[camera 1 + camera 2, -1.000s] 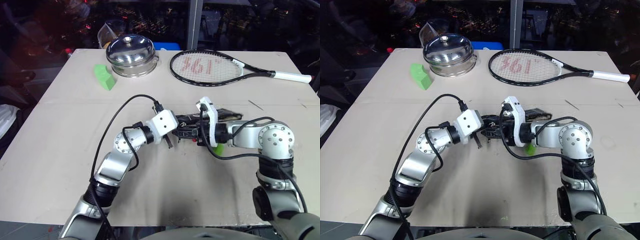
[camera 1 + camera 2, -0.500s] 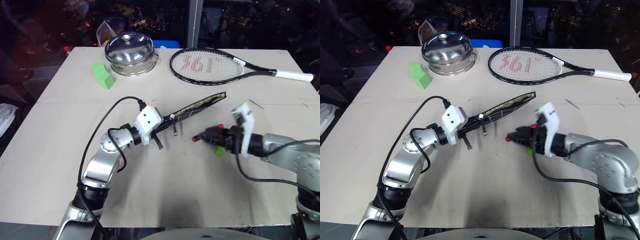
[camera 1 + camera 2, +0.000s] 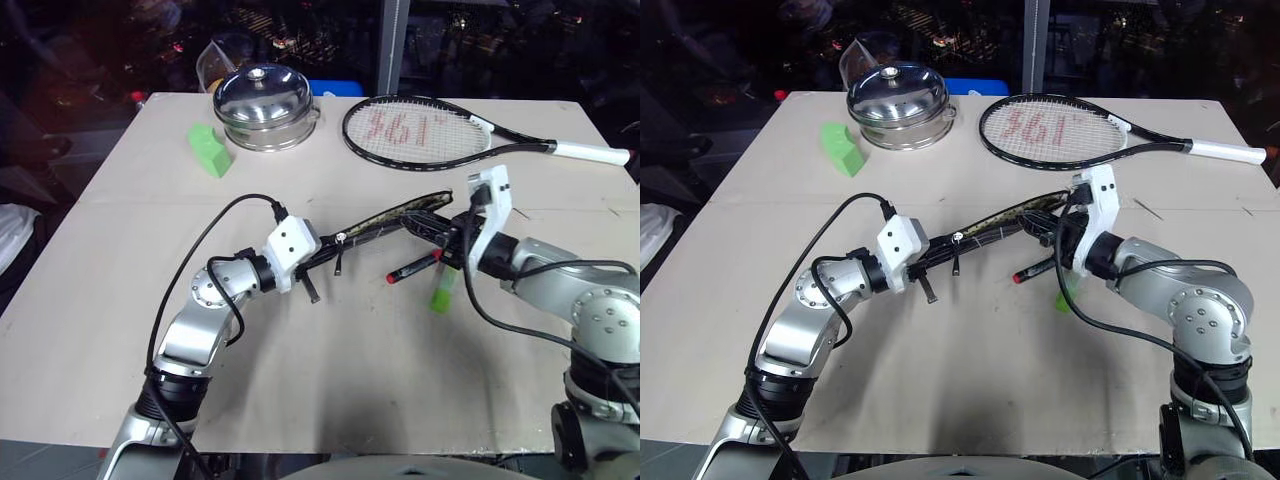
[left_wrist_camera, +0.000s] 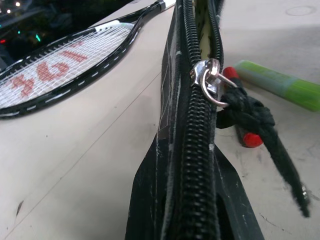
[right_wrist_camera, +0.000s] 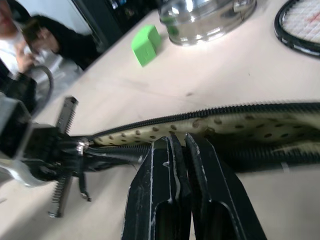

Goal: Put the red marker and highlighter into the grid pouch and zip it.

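My left gripper (image 3: pixel 312 258) is shut on one end of the grid pouch (image 3: pixel 385 222), holding it edge-up and slanting above the table. Its zipper is open, showing a dotted lining (image 5: pixel 250 125), and the pull with its dark cord (image 4: pixel 250 117) hangs near my left gripper. My right gripper (image 5: pixel 179 140) is shut, with its tips against the pouch's near rim. I cannot tell whether it pinches fabric. The red marker (image 3: pixel 413 268) lies on the table under the pouch. The light-green highlighter (image 3: pixel 442 294) lies just beside it.
A lidded steel pot (image 3: pixel 265 108) and a green wedge block (image 3: pixel 210 152) stand at the back left. A tennis racket (image 3: pixel 430 130) lies at the back right. A person (image 5: pixel 20 30) sits beyond the table's left side.
Half a second ago my right gripper was low over the red marker beside the highlighter. It has risen to the pouch's rim. The left gripper keeps its hold.
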Motion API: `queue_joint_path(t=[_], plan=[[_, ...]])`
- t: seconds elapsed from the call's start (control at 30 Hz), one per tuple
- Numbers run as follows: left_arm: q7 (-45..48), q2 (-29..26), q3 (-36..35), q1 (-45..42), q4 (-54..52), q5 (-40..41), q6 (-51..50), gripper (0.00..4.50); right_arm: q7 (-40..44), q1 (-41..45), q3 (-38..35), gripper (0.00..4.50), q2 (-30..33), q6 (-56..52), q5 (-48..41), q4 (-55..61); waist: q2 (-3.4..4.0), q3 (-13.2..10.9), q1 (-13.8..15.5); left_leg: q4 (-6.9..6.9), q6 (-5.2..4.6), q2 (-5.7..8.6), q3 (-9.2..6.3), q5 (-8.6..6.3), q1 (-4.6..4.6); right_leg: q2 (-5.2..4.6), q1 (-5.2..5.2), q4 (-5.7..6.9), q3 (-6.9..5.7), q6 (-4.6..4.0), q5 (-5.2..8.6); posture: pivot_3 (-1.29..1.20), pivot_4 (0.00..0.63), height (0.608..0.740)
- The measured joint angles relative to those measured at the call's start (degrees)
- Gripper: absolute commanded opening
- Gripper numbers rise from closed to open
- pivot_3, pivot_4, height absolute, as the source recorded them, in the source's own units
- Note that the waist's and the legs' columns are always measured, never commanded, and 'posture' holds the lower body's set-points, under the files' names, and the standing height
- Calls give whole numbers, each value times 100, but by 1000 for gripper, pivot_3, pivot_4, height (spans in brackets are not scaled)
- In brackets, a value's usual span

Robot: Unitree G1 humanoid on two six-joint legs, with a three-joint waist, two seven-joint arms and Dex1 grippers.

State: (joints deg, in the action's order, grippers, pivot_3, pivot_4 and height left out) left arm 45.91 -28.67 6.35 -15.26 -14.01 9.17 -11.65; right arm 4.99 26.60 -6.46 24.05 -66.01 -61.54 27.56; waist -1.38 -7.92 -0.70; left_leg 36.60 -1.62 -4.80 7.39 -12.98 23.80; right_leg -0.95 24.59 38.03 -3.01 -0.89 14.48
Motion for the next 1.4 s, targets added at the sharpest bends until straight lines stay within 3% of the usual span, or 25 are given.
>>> queue_joint_path(t=[0.17, 0.23, 0.37, 0.4, 0.43, 0.53, 0.67, 0.7, 0.83, 0.97, 1.07, 1.13, 1.23, 1.4], plan=[[-6, -9, 46, 27, 13, -60, 150, 0, 325, 274, 1157, 140, 690, 111, 1115, -266, 1, -1, -4, 1, 0, 0, 1, 0, -1, 0, 1, 3, 1, 0, 0, 0, 150, 740], [-48, -79, 67, 31, 26, -191, 234, 0, 848, 694, 2545, 140, 1359, 880, 2578, -307, 6, -4, -21, 0, 0, 1, 5, 0, -1, 1, 8, 2, 5, 1, 1, 0, 150, 740], [-117, -152, 98, 41, 115, -360, 250, 0, 1580, 1487, 4437, 140, 1734, 2650, 4936, -1037, 8, -5, -34, 2, 0, -2, 8, 0, -1, 7, 13, 4, 4, 1, 1, 0, 150, 740], [-139, -182, 99, 37, 119, -414, 229, 0, 1795, 1771, 4888, 667, 1703, 3236, 5604, -1454, 8, -6, -36, 2, 1, -3, 8, 1, 0, 7, 14, 4, 4, 1, 1, 0, 150, 740], [-157, -223, 99, 25, 119, -472, 202, 0, 1943, 1948, 5073, 919, 1612, 3671, 6029, -1801, 8, -6, -28, 3, 1, -3, 8, 1, 1, 7, 14, 5, 4, 1, 1, 0, 150, 740], [-190, -361, 97, -7, 119, -568, 166, 0, 2208, 2138, 5103, 2160, 1411, 4415, 6716, -2269, 8, -6, -1, 4, 22, -4, 14, 13, 4, 4, 14, 4, 5, -16, -8, 0, 150, 740], [-212, -447, 91, -44, 112, -574, 101, 0, 2489, 2136, 5091, 4216, 1270, 4962, 7303, -2452, 8, -6, -8, 11, 23, -5, 23, 14, 5, -2, 14, 4, 8, -22, -12, 0, 150, 740], [-224, -446, 95, -43, 111, -570, 73, 0, 2559, 2085, 5056, 4435, 1267, 5100, 7395, -2436, 8, -6, -13, 13, 23, -5, 23, 14, 5, -1, 14, 6, 8, -22, -12, 0, 150, 740], [-268, -466, 77, -21, 110, -557, 48, 0, 2978, 1623, 4442, 4435, 1240, 5024, 7032, -2099, 8, -6, 0, 15, 24, -9, 19, 14, 2, 1, 12, 14, 5, -23, -12, 0, 150, 740], [-269, -578, 13, -1, 151, -535, 63, 0, 3894, 1015, 3193, 4435, 1320, 4009, 5455, -1237, 8, -6, -12, 25, 13, -10, 19, 8, -3, 1, 11, 31, 9, -24, -13, 0, 150, 740], [-256, -768, -180, 63, 388, -516, 144, 0, 4755, 893, 2331, 4435, 2063, 3433, 4475, -652, 11, -8, -5, 35, 0, -9, 14, 0, -8, 0, 11, 43, 5, -26, -12, 0, 150, 740], [-238, -870, -286, 127, 546, -515, 189, 0, 5208, 877, 2090, 4435, 2506, 3351, 4303, -604, 11, -8, -10, 39, 0, -9, 12, 0, -12, 0, 9, 45, 3, -27, -10, 0, 150, 740], [-222, -897, -378, 226, 596, -472, 260, 0, 5562, 921, 2333, 4435, 2613, 3544, 4567, -946, 9, -7, -40, 40, 0, -12, 15, -1, -13, 3, 10, 46, 5, -27, -10, 0, 150, 740], [-216, -946, -427, 347, 627, -456, 380, 0, 5844, 1261, 3137, 4435, 1932, 4087, 5265, -2489, 12, -10, -32, 48, 0, -11, 17, 0, -5, 6, 17, 58, 8, -30, -10, 0, 150, 740]])
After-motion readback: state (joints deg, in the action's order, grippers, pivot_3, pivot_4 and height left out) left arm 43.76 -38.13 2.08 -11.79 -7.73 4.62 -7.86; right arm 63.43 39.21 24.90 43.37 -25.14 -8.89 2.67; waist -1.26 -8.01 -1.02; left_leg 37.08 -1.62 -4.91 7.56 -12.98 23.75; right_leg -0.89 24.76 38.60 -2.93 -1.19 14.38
